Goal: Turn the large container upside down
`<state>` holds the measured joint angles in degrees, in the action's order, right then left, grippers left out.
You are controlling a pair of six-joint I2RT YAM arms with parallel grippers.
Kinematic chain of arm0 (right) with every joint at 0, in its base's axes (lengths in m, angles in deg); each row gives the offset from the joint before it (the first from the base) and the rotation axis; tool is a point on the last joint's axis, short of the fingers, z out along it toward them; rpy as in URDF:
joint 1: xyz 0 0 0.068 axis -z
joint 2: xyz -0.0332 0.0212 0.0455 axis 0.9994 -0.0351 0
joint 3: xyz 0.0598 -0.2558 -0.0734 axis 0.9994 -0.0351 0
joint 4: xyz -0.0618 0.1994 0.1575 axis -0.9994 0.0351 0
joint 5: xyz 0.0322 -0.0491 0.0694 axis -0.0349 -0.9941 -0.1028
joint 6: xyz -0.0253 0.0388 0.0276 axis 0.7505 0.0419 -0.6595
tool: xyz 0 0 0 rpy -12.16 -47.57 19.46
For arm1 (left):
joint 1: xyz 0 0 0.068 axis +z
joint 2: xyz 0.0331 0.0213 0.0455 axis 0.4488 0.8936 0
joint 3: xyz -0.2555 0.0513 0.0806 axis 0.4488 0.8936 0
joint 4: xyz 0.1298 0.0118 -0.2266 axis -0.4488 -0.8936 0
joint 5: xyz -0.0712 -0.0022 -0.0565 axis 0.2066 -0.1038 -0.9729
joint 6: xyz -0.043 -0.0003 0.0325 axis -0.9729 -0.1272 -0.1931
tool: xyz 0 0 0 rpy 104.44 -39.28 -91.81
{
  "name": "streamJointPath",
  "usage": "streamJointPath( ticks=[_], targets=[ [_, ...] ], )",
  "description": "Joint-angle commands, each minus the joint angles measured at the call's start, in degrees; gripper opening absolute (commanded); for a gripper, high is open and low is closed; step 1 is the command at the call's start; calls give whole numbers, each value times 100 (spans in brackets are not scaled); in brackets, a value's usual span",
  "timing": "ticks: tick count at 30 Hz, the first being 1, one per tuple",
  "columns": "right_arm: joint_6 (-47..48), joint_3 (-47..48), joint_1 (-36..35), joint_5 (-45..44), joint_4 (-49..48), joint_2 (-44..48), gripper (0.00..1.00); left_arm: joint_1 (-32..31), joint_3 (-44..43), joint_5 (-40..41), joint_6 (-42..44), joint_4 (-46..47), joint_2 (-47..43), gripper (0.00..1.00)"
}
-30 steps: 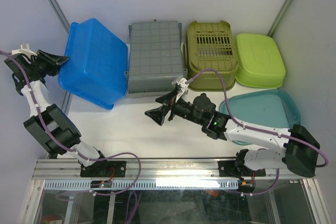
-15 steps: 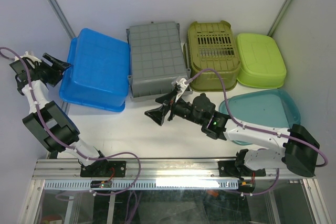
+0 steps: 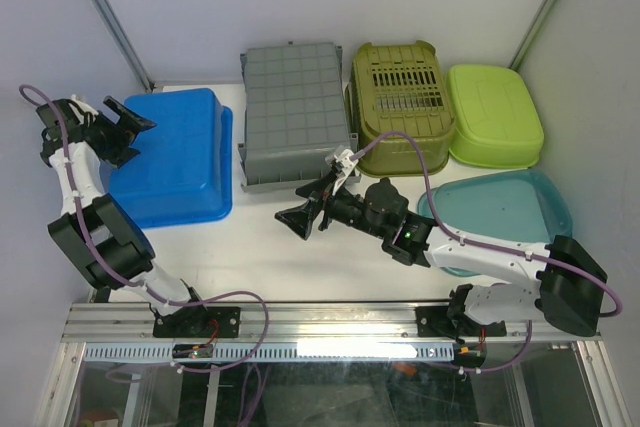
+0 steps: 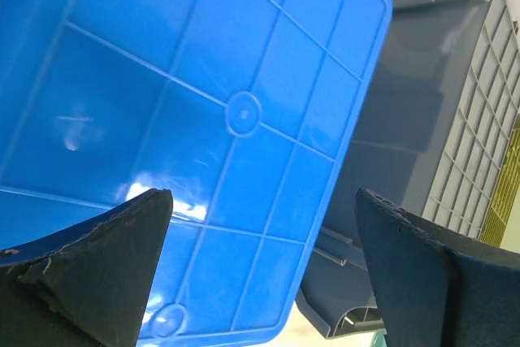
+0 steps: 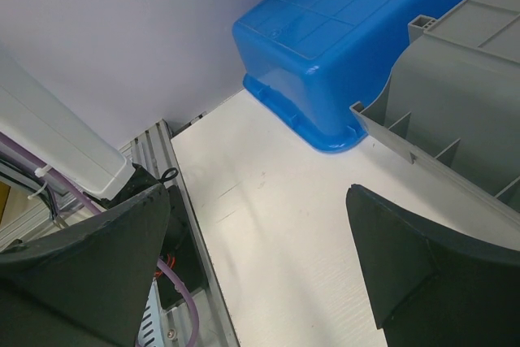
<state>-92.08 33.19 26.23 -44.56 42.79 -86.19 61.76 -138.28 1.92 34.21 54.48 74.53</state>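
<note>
The large container is a blue tub (image 3: 175, 157) lying bottom-up on the left of the table, and its ribbed underside (image 4: 203, 79) fills the left wrist view. My left gripper (image 3: 128, 134) hovers open over the tub's left edge with nothing between its fingers (image 4: 97, 258). My right gripper (image 3: 297, 205) stands open over the bare table at the middle, pointing left toward the tub's near corner (image 5: 325, 132), apart from it.
A grey crate (image 3: 295, 112) lies bottom-up right next to the blue tub. Beyond it stand an olive slotted basket (image 3: 400, 92) and a light green tub (image 3: 495, 112). A teal tub (image 3: 505, 207) lies under the right arm. Walls close in on the left and right.
The blue tub dropped from a tilt against the left gripper to lying flat, bottom-up. The left gripper opened and let go of it. The right arm stayed put.
</note>
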Motion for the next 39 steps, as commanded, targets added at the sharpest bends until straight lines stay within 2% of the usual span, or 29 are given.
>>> streamJointPath(
  ticks=[1,6,11,13,15,17,20,24,28,31,32,35,39],
  targets=[
    [80,272,-31,-46,-326,48,94,-239,-518,316,141,-293,-508,99],
    [80,296,-30,-46,131,255,94,-1282,-796,1209,386,-691,-901,99],
    [190,279,-29,-346,1209,864,95,-2329,-531,2339,476,-1033,-1528,99],
    [190,326,-31,-346,1875,1181,95,-2480,-235,2539,464,-1166,-1844,99],
    [579,374,-30,-1864,2567,1474,96,-2612,100,2838,388,-1318,-2214,99],
    [698,393,-30,-2365,3110,1775,96,-2667,474,3148,348,-1410,-2632,99],
    [758,329,-25,-2573,3638,2190,97,-2673,1031,3614,228,-1595,-3147,99],
    [758,161,-25,-2573,3786,2627,97,-2664,1748,4108,-275,-1642,-3408,99],
    [758,148,-21,-2573,3874,2749,97,-2636,2300,4139,-674,-1417,-3258,99],
    [758,237,-26,-2573,4026,2714,97,-2471,2438,3692,-713,-1054,-2947,99],
    [834,285,-21,-3206,4089,2695,98,-2408,2445,3556,-703,-828,-2831,99],
    [829,334,-21,-3343,4184,2663,99,-2220,2171,3022,-523,-410,-2263,99],
    [825,364,-21,-3416,4209,2733,99,-2212,1555,2725,-301,-72,-1547,99]
  ],
)
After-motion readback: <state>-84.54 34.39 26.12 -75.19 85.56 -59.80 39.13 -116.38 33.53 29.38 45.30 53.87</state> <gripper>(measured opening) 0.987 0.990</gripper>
